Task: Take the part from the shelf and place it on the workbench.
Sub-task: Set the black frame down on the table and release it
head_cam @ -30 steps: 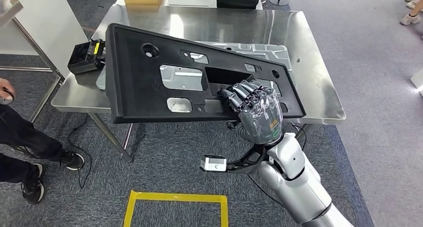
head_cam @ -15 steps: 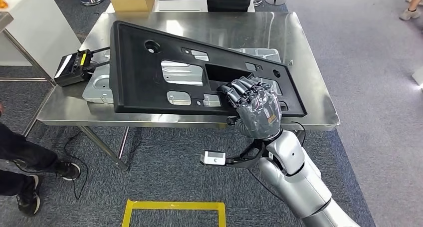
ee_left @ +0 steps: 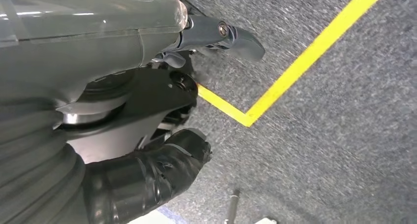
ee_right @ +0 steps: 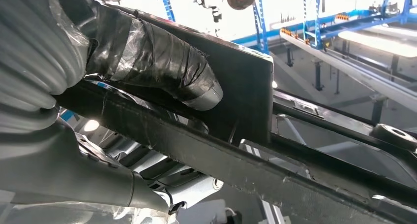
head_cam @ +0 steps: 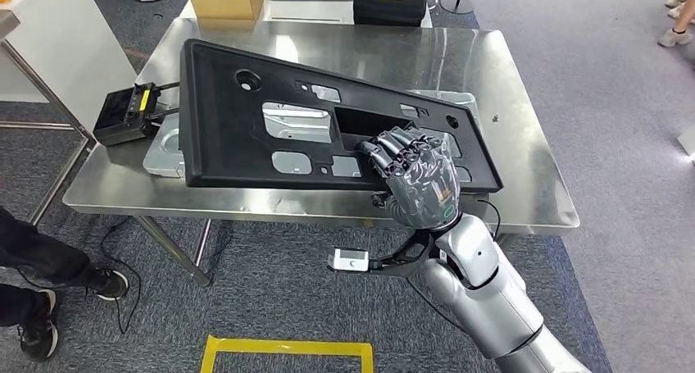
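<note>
Black part over the table, right robot hand gripping it

Head view: the right robot hand [head_cam: 415,179] clamps the black part [head_cam: 246,127] through a cutout, carrying it tilted above the table [head_cam: 524,160], likely for lowering; beneath the part lies a silver panel [head_cam: 160,153], left of it a black device [head_cam: 123,115], both in the way. Left wrist view: the left robot hand [ee_left: 147,172] hangs over carpet, grip unclear. Right wrist view: fingers [ee_right: 162,66] wrap the part's edge.

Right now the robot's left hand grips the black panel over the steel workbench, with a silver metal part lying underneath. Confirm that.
Wrong hand. The head view shows the right hand gripping the black panel over the steel workbench, silver metal part underneath.
</note>
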